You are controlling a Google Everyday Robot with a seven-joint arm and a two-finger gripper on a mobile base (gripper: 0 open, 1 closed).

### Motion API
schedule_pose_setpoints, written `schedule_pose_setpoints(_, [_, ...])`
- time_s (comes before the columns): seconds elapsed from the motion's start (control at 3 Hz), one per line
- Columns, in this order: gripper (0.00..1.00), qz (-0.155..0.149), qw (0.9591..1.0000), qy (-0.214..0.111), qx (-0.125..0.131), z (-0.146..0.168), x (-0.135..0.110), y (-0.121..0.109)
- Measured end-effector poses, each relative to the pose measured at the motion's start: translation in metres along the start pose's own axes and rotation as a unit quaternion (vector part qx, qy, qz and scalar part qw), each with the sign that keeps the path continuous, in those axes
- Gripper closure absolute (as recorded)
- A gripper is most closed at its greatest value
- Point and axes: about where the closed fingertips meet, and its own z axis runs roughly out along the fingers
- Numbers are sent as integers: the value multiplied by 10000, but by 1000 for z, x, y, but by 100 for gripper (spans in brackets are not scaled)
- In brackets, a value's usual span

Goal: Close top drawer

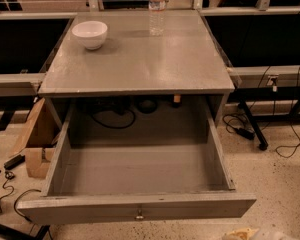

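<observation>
Gripper near open top drawer

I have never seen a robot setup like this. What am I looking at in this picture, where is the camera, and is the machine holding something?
This is a single camera view, looking down at a grey cabinet from its front; where the camera sits is not recorded. The machine is a mobile robot with one arm and a two-finger gripper. Only a pale shape at the bottom right edge shows, probably that gripper or arm, near the drawer's front corner. Nothing can be seen held. On the cabinet top stand a white bowl and a water bottle. The top drawer is pulled far out; the robot must push it shut.
</observation>
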Motion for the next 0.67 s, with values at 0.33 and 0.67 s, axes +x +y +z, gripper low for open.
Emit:
schedule_pose_setpoints(0.33, [100,-98,9991,-353,-200,40,-6,-6])
schedule_pose_setpoints(0.67, [100,-443,9956,-721,-399,79,-30,-21])
